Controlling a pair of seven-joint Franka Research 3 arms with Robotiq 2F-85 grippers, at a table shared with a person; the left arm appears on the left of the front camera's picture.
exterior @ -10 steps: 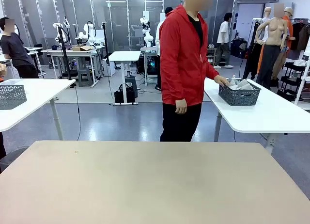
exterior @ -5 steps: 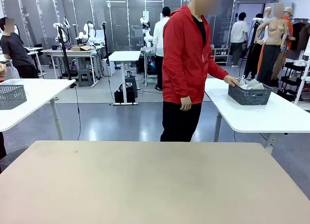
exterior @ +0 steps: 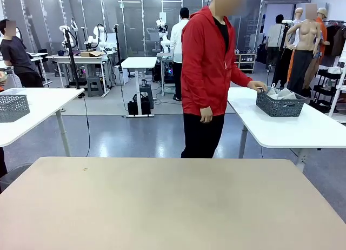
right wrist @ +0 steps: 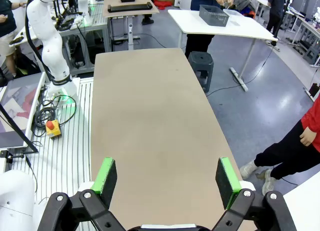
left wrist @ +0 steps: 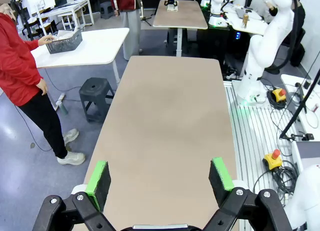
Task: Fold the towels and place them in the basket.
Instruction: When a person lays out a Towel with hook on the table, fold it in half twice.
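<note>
Basket point(exterior: 280, 106), dark grey lattice-mesh plastic and rectangular, is sitting on a white side table point(exterior: 303, 132) beyond the beige worktop point(exterior: 162, 206). Crumpled pale towels point(exterior: 281, 94) are lying inside it, poking above the rim. A person point(exterior: 208, 71) in a red jacket is reaching to the rim at the end nearest them. Left hand point(left wrist: 159, 172) and right hand point(right wrist: 166, 174) are both hanging released, gripping nothing, with green pads spread wide over the smooth, matte worktop.
</note>
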